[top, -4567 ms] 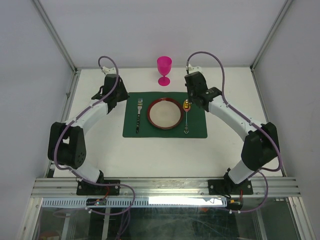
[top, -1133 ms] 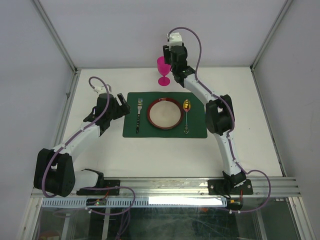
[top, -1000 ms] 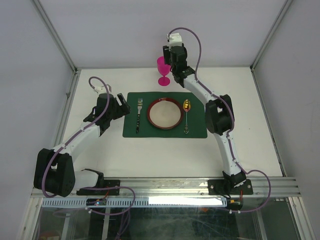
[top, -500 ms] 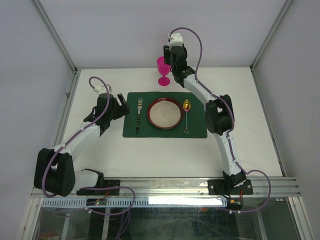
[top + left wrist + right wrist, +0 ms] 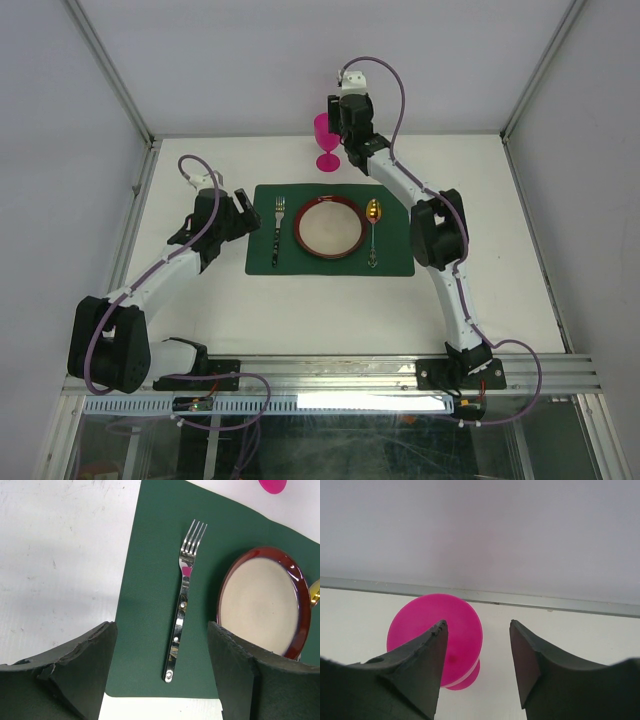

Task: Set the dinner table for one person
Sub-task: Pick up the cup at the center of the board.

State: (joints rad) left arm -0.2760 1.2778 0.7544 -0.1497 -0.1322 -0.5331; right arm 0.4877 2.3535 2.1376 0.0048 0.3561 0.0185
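Observation:
On the white dinner table point(image 5: 500, 200) lies a dark green placemat point(image 5: 395, 262). It carries a red-rimmed plate point(image 5: 328, 227), a fork point(image 5: 277, 228) to its left and a gold spoon point(image 5: 372, 228) to its right. A pink goblet point(image 5: 325, 140) stands upright behind the mat. My right gripper point(image 5: 338, 118) hangs open over the goblet point(image 5: 462, 625); its left finger is above the bowl and its right finger point(image 5: 527, 655) is outside the rim. My left gripper point(image 5: 245, 212) is open and empty at the mat's left edge. In the left wrist view the fork point(image 5: 182, 605) lies between its fingers point(image 5: 85, 665).
Aluminium frame rails point(image 5: 135, 200) edge the table, with pale walls close behind and on both sides. The back rail point(image 5: 545, 601) runs just beyond the goblet. Both arm bases sit on the near rail point(image 5: 330, 375).
Since the earliest frame, my right arm has gone from the spoon back to the goblet, and my left arm has drawn nearer. Over the last second my right gripper has moved a little.

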